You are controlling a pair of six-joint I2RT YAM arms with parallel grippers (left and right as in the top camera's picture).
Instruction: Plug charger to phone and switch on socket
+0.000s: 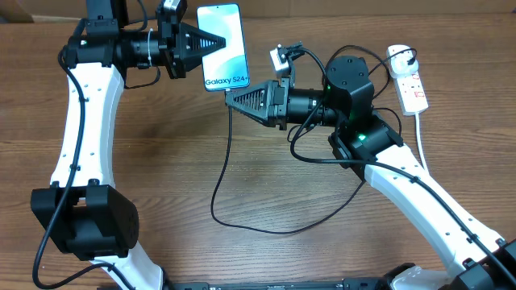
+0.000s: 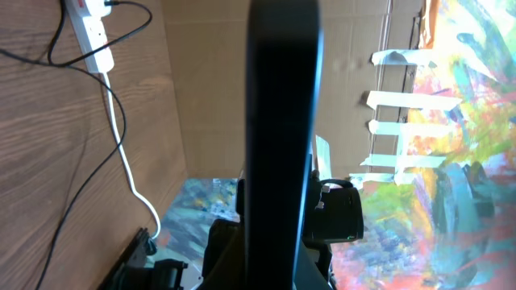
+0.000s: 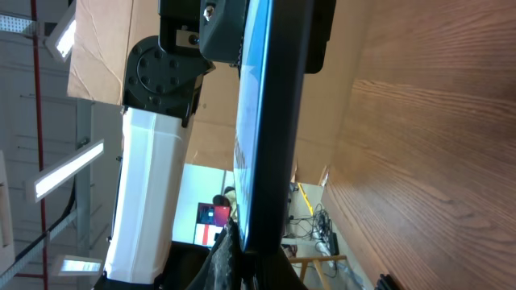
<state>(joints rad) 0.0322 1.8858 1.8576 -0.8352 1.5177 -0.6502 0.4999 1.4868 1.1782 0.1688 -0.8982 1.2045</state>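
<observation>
My left gripper [image 1: 210, 40] is shut on the phone [image 1: 227, 31] and holds it up in the air, screen reading "Galaxy S24+". In the left wrist view the phone [image 2: 282, 105] shows edge-on as a dark bar. My right gripper [image 1: 230, 98] is shut on the connector end of the charger [image 1: 216, 193], right at the phone's bottom edge. In the right wrist view the phone [image 3: 274, 105] is edge-on, its bottom end meeting my right gripper [image 3: 262, 264]; the port is hidden. The socket [image 1: 408, 79] lies at the far right with the black plug in it.
The black cable loops across the wooden table between the arms and up to the socket. The socket's thick white cord [image 1: 422, 137] runs down the right side. The socket also shows in the left wrist view [image 2: 90, 31]. A cardboard wall stands at the back.
</observation>
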